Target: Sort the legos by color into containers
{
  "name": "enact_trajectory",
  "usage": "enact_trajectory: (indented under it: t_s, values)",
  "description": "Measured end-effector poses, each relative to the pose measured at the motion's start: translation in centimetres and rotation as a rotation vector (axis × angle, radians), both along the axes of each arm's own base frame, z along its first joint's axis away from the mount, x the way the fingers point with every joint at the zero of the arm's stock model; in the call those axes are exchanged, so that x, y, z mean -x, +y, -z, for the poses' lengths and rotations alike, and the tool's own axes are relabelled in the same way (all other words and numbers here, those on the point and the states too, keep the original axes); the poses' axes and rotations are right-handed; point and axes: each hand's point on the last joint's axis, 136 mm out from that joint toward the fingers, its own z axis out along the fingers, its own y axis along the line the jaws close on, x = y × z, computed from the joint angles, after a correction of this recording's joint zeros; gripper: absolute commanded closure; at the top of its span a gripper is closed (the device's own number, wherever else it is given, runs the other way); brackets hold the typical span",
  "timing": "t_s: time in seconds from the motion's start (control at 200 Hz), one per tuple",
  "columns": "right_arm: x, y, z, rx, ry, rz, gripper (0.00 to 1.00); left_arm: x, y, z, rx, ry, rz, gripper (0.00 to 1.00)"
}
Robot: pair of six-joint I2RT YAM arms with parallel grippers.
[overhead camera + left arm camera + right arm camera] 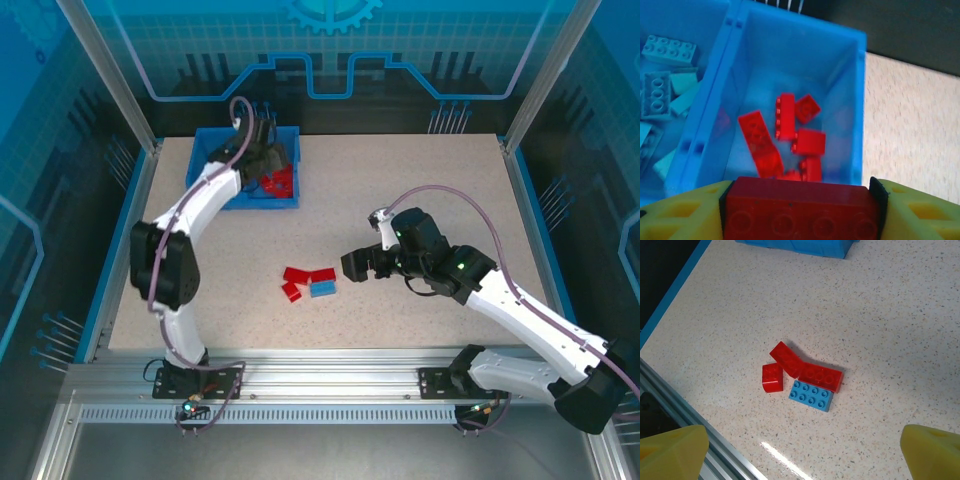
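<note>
My left gripper (799, 204) is shut on a long red lego (799, 220), its pads at the brick's two ends. It hangs over the right container (840, 65) of the blue bin (212, 142), where several red legos (801, 135) lie. The left container holds light blue legos (660, 85), past the divider (715, 100). On the table three red legos (805, 369) and a blue lego (811, 395) lie touching in a small cluster (310, 281). My right gripper (805, 455) is open and hovers beside the cluster (360, 265), with nothing between its yellow fingers (675, 450).
The bin stands at the table's back left, with my left arm (200, 205) reaching over it. A metal rail (685, 400) runs along the near table edge. Blue frame walls (125, 215) border the speckled table.
</note>
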Motion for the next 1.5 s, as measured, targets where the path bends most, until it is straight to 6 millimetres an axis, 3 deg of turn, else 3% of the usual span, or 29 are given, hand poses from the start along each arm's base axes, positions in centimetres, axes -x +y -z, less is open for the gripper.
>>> enact_trajectory:
  t_s: [0.17, 0.275, 0.455, 0.575, 0.685, 0.79, 0.9, 1.006, 1.086, 1.151, 1.291, 1.361, 1.501]
  values:
    - [0.3, -0.5, -0.8, -0.010, -0.019, 0.006, 0.00, -6.1, 1.8, 3.0, 0.078, 0.053, -0.050, 0.28]
    - [0.5, -0.7, -1.4, -0.022, -0.035, 0.009, 0.00, -8.3, 1.9, 3.8, 0.129, 0.068, -0.064, 0.22]
    - [0.6, -1.1, -1.5, -0.016, -0.040, 0.019, 0.00, -8.5, 1.4, 2.7, 0.178, 0.074, -0.060, 0.17]
    - [0.6, -1.1, -1.4, -0.014, -0.040, 0.020, 0.00, -7.3, 0.7, 1.0, 0.203, 0.067, -0.038, 0.18]
    - [0.5, -1.0, -1.4, -0.013, -0.039, 0.021, 0.00, -3.6, 0.2, -1.1, 0.218, 0.063, -0.018, 0.18]
    - [0.3, -1.0, -1.1, -0.005, -0.034, 0.023, 0.00, 2.0, -1.6, -4.2, 0.230, 0.015, 0.039, 0.17]
    - [0.1, -1.0, -0.9, 0.003, -0.036, 0.032, 0.00, 9.6, -5.7, -7.3, 0.213, -0.064, 0.172, 0.16]
    - [-0.1, -1.1, -1.0, 0.007, -0.046, 0.040, 0.00, 16.4, -10.1, -7.8, 0.170, -0.106, 0.355, 0.13]
    - [-0.3, -1.3, -1.0, 0.012, -0.052, 0.044, 0.00, 20.0, -11.5, -5.8, 0.119, -0.082, 0.455, 0.10]
    - [-0.4, -1.4, -0.9, 0.018, -0.052, 0.047, 0.00, 22.2, -11.6, -2.9, 0.068, -0.020, 0.495, 0.06]
    - [-0.5, -1.4, -0.6, 0.025, -0.047, 0.047, 0.00, 26.6, -10.0, 4.8, -0.014, 0.183, 0.504, 0.01]
    - [-0.6, -1.3, -0.7, 0.023, -0.048, 0.048, 0.00, 28.7, -9.2, 7.7, -0.044, 0.272, 0.500, 0.01]
    - [-0.6, -1.2, -0.6, 0.020, -0.045, 0.043, 0.00, 31.2, -7.9, 10.5, -0.033, 0.399, 0.369, 0.03]
